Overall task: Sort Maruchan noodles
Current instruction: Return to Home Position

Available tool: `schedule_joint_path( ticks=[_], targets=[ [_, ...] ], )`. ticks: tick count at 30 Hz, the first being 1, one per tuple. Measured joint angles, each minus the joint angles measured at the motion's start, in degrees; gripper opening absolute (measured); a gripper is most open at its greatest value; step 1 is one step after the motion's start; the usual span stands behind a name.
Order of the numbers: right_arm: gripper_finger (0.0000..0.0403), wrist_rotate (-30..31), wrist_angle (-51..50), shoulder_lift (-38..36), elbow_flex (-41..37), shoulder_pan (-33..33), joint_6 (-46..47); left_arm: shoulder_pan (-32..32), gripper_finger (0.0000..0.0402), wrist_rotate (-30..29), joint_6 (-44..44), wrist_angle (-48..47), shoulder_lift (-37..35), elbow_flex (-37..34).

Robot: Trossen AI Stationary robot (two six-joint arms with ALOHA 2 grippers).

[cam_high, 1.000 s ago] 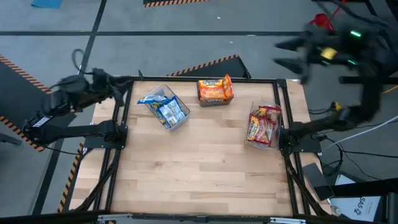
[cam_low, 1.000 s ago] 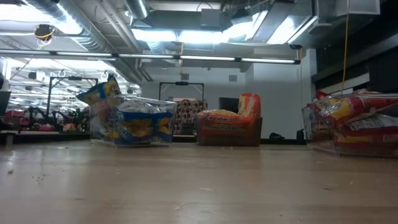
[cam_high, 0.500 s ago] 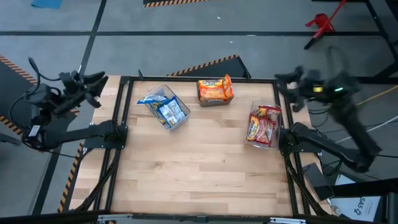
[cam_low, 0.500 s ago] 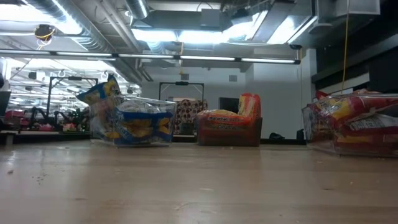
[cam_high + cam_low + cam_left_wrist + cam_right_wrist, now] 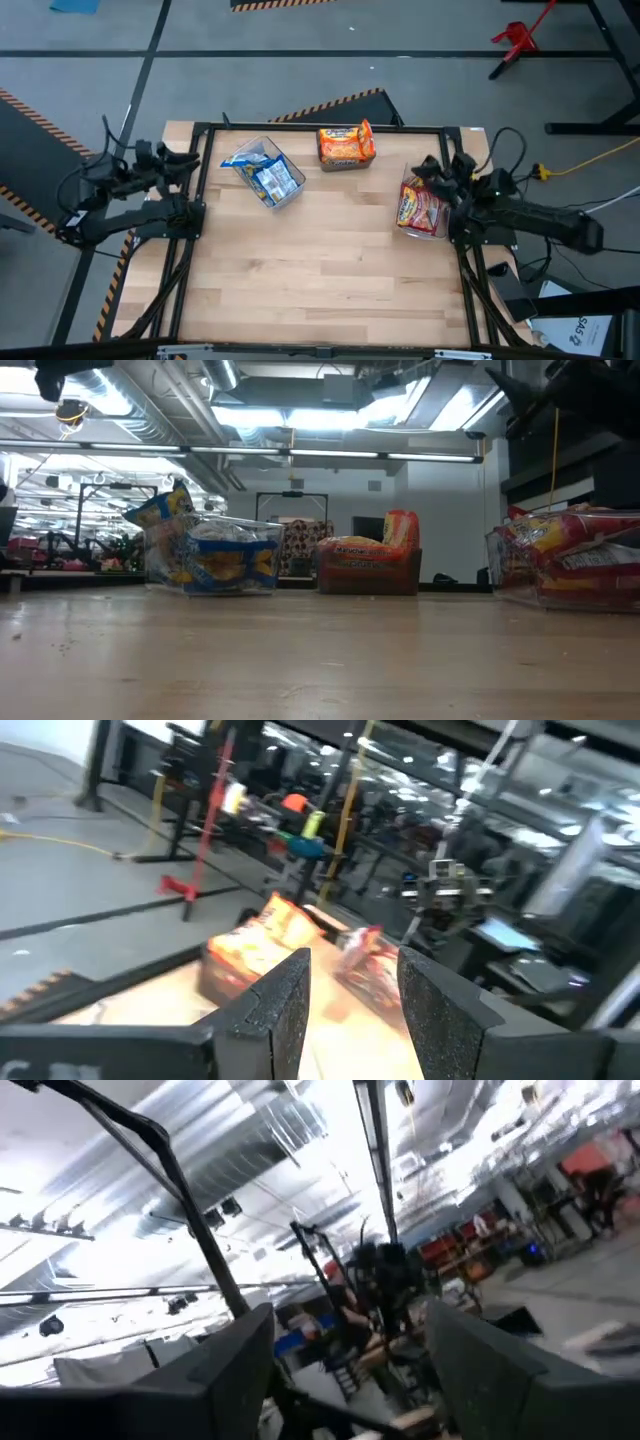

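Left tool (image 5: pixel 178 160), fingers apart, at the left edge of the desk (image 5: pixel 320 270); right tool (image 5: pixel 437 168), fingers apart, at the right edge, just beside the red noodles (image 5: pixel 420 203). Blue noodles (image 5: pixel 263 173) upper left, orange noodles (image 5: pixel 345 145) top centre, each kind in a clear bin (image 5: pixel 297 190).

I see blue noodle packs (image 5: pixel 215 565) in a clear bin (image 5: pixel 160 550) at left, orange packs (image 5: pixel 368 552) in the middle, red packs (image 5: pixel 575 545) binned at right.

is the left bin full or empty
Full: blue-and-yellow noodle packets fill the left clear bin, one poking above its rim.
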Motion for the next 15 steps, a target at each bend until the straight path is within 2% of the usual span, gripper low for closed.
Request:
schedule_joint_path(
  ticks=[5, 9, 12, 15],
  targets=[
    [0.0244, 14.03, -4.76, -0.79, 0.17, 15.54, -8.22, -0.02, 0.0145, 0.67, -0.16, -3.65, -1.0, 0.3],
    [0.0244, 27.64, -9.01, -1.97, 2.06, 21.62, -13.95, 0.0, 0.0145, -1.69, 1.4, -3.17, -0.94, 0.79],
    [0.0244, 29.09, -14.91, -5.89, 6.71, 21.41, -17.56, -0.11, 0.0145, -3.52, 3.39, -2.32, -1.0, 3.93],
    [0.0244, 27.78, -35.44, -12.22, 15.97, 19.57, -19.3, -0.11, 0.0145, -4.15, 4.7, -3.84, -0.98, 6.61]
  ],
)
